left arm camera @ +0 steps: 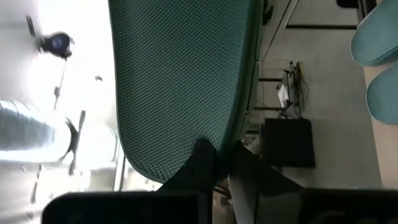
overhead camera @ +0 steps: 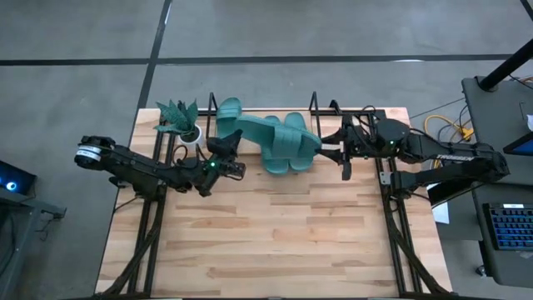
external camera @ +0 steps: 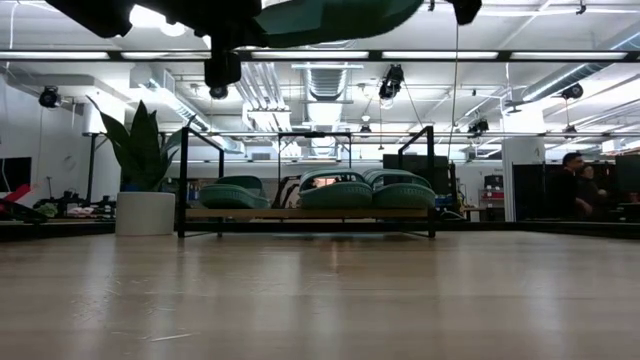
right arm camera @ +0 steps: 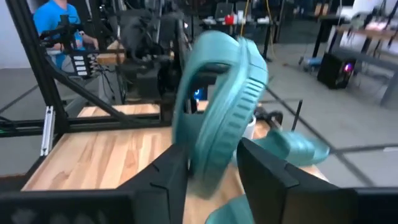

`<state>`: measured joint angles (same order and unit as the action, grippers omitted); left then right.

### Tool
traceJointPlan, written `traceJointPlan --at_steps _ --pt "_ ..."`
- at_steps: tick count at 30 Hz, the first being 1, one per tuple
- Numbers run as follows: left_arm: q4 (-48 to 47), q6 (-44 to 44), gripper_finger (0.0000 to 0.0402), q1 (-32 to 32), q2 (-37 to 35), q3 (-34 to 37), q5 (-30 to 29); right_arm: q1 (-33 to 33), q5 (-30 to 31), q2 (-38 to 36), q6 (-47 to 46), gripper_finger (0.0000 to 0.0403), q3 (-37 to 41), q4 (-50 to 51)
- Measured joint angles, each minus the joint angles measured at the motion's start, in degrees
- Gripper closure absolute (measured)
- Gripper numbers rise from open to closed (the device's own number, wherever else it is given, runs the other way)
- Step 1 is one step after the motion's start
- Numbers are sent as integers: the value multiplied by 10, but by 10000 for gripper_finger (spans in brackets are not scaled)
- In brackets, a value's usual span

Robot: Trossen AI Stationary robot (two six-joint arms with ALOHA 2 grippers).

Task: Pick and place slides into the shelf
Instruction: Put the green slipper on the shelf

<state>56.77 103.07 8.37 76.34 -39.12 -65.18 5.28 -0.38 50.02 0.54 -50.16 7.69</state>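
I have one slide (overhead camera: 254, 127) pinched by its heel edge in my left gripper (overhead camera: 223, 158), fingers closed on it, lifted clear of the table (overhead camera: 275, 242) just in front of the shelf (overhead camera: 321, 110) at the table's far edge. My right gripper (right arm camera: 211, 171) is opening at the other end of the same slide (right arm camera: 217, 112), which stands on edge between the fingers. Other slides already rest on the shelf board. The risk, as I judge it: my thin edge grip could let the slide swing or slip.
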Motion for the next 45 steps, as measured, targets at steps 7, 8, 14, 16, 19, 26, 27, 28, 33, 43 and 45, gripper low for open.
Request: traceJointPlan --at_steps 7,8,14,16,19,26,27,28,33,43,45 --pt "-2 -106 395 -6 -2 4 1 0 1 -1 56 260 -43 -1" --pt "-3 -118 395 -6 -2 5 2 0 1 -1 63 261 -50 -1" --pt "-64 -239 395 -6 2 11 16 -4 2 -1 100 272 -82 -1" --pt "-115 -304 395 -6 3 11 21 -11 2 -1 115 276 -88 0" --pt "-195 -387 395 -6 3 12 26 -30 2 -1 145 280 -91 0" --pt "-325 -530 395 -6 4 4 26 -99 22 0 255 282 -81 -1" --pt "-338 -547 395 -6 4 1 29 -111 39 0 271 283 -78 0" --pt "-350 -567 395 -6 3 -2 37 -122 60 0 287 285 -75 2" --pt "-390 -652 396 -6 3 -7 129 -179 176 11 367 291 -62 17" --pt "-553 -793 396 -6 4 -50 230 -336 433 68 513 308 -53 38" --pt "-565 -803 397 -6 3 -54 255 -358 461 88 530 309 -53 44"
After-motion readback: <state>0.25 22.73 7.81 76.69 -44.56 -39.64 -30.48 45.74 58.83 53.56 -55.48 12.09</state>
